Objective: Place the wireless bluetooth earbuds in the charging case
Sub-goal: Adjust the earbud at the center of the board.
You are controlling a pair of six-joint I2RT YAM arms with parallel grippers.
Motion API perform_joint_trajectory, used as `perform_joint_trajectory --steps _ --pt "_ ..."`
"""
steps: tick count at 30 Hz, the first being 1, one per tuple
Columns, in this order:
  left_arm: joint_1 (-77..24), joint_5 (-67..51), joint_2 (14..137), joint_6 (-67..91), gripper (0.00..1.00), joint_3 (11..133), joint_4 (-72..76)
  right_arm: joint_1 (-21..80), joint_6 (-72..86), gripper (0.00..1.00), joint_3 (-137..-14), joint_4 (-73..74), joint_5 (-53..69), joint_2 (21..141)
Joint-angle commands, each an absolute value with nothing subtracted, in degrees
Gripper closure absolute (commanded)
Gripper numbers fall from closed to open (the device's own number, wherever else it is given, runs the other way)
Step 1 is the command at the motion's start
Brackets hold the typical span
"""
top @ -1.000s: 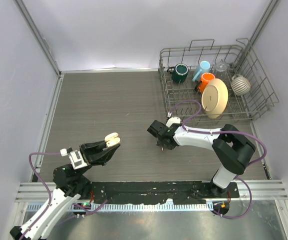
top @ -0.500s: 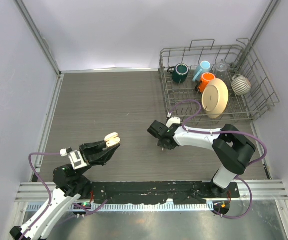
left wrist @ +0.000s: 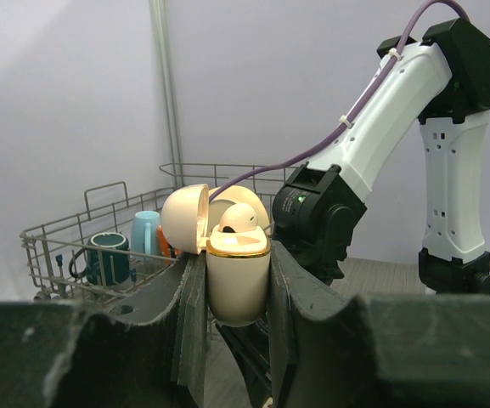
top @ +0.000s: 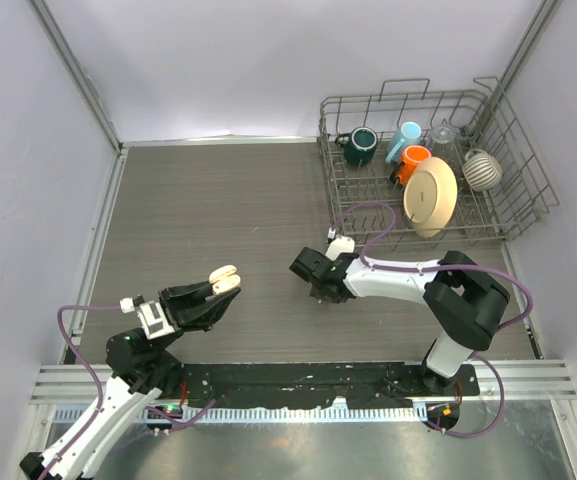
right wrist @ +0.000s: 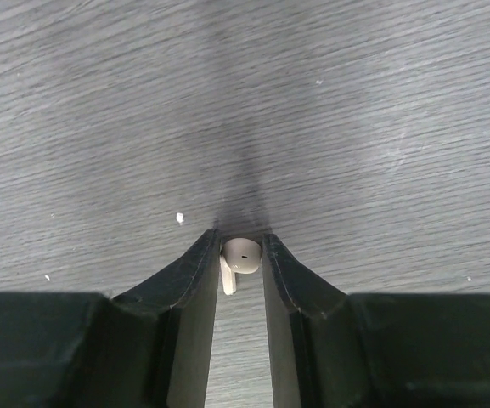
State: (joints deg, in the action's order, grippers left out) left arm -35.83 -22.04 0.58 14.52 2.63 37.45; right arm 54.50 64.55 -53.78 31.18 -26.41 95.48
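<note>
My left gripper [left wrist: 237, 293] is shut on a cream charging case [left wrist: 237, 280] with a gold rim, held upright above the table with its lid [left wrist: 184, 218] open to the left. One white earbud [left wrist: 239, 218] sits in the case's top. The case also shows in the top view [top: 225, 277] at the left gripper [top: 218, 285]. My right gripper [right wrist: 240, 244] is shut on a second white earbud [right wrist: 239, 256], pinched at its fingertips just above the wood-grain table [right wrist: 355, 127]. In the top view the right gripper [top: 308, 270] is at the table's middle; its earbud is hidden there.
A wire dish rack [top: 508, 215] at the back right holds a dark green mug [top: 359, 146], a blue cup [top: 403, 140], an orange cup [top: 412, 160], a beige plate [top: 430, 196] and a striped mug [top: 482, 169]. Walls close in the left, back and right sides.
My right gripper has shifted a little to the left and toward the front. The left arm with the case has not moved.
</note>
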Motion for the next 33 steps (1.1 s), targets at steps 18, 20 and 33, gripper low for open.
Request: perform_joint_trajectory --steps 18,20,33 --pt "-35.86 -21.18 -0.79 14.41 1.00 -0.26 39.64 56.43 68.02 0.62 -51.59 33.22 -21.53 98.09" --pt "-35.86 -21.09 -0.97 14.41 1.00 -0.26 39.38 56.60 69.25 0.62 -51.77 34.27 -21.71 98.09" --pt "-35.86 -20.65 -2.29 14.33 1.00 -0.35 38.06 57.83 73.65 0.62 -52.65 37.87 -22.59 97.38"
